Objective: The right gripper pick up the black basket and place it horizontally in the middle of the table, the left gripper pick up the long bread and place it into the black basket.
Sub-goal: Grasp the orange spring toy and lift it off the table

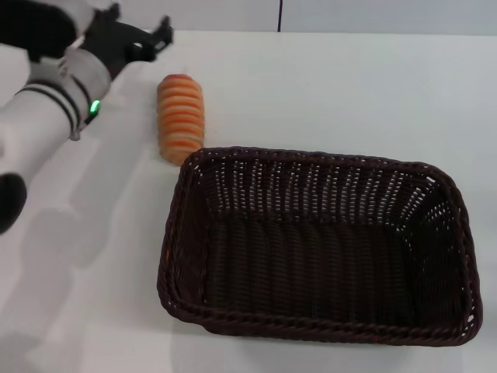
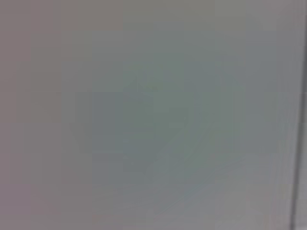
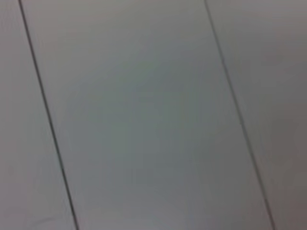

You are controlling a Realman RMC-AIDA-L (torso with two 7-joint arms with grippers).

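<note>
The black basket (image 1: 318,245), lying from the centre toward five o'clock in the head view, was a dark brown-black all over, with an open weave in its sloping sides and a braided rim. The long bread (image 1: 180,118), at eleven o'clock from it, carried alternating orange and cream ridged stripes. The table (image 1: 349,85) was plain white. The left gripper (image 1: 140,35), at ten o'clock, was black on a white arm with black rings and a small green light.
</note>
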